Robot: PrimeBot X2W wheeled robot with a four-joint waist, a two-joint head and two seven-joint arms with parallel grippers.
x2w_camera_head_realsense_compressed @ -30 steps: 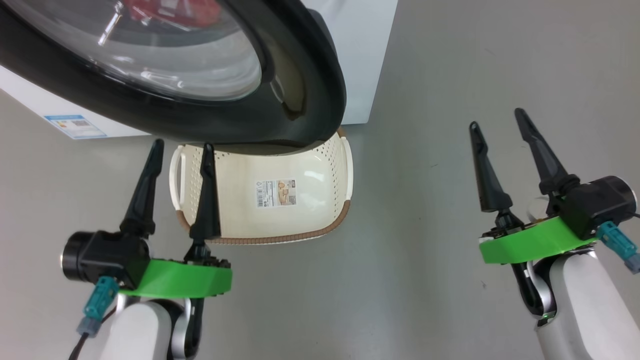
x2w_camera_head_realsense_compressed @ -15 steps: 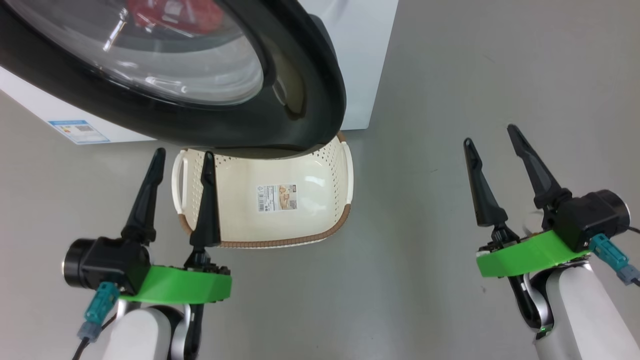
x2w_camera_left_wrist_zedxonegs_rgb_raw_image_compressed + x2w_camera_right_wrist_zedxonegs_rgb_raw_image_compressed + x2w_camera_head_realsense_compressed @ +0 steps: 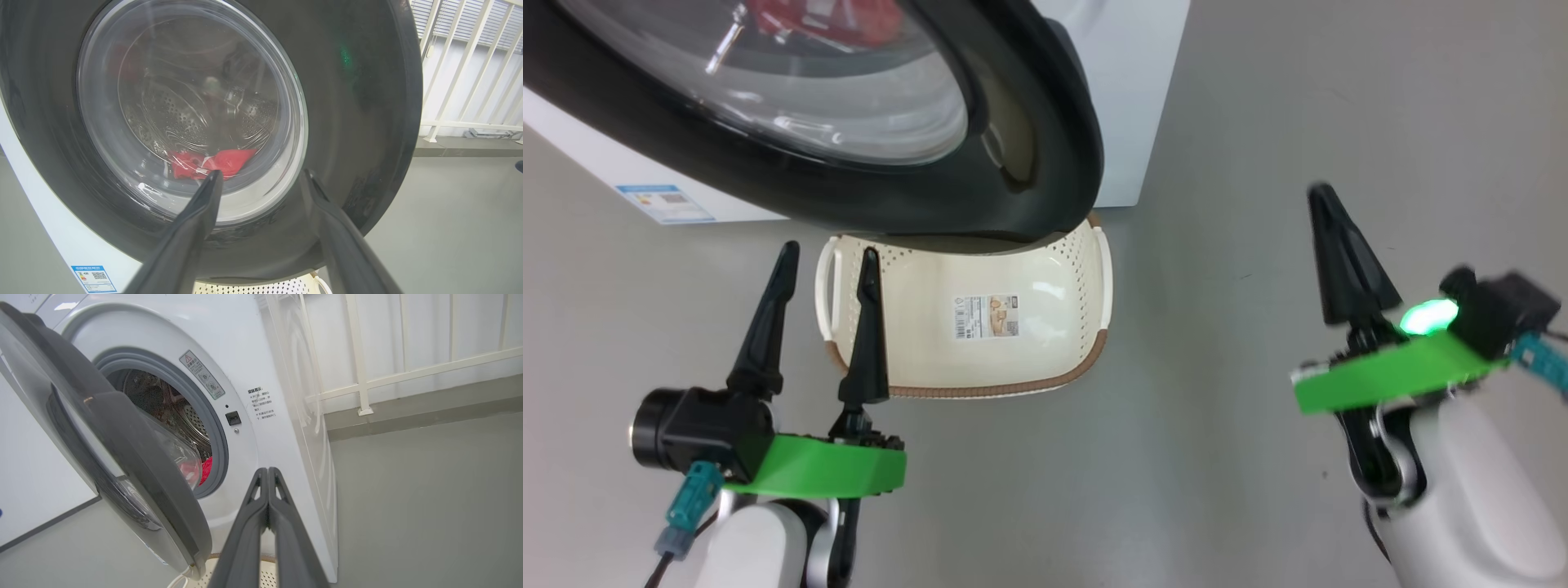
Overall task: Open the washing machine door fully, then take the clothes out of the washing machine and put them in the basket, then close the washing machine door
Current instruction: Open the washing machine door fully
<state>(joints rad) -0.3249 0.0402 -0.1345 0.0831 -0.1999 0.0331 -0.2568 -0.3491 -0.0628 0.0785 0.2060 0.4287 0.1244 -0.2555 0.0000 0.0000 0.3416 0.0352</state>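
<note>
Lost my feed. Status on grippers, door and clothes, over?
Left gripper open, empty. Right gripper shut, empty. Washing machine door part open; clothes inside drum. Door overhangs basket.

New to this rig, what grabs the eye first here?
The glossy black washing machine door hangs partly open across the top of the head view, above the cream basket. Red clothes lie behind its glass. At lower right the right gripper has its fingers pressed together; at lower left the left gripper stands open.
</note>
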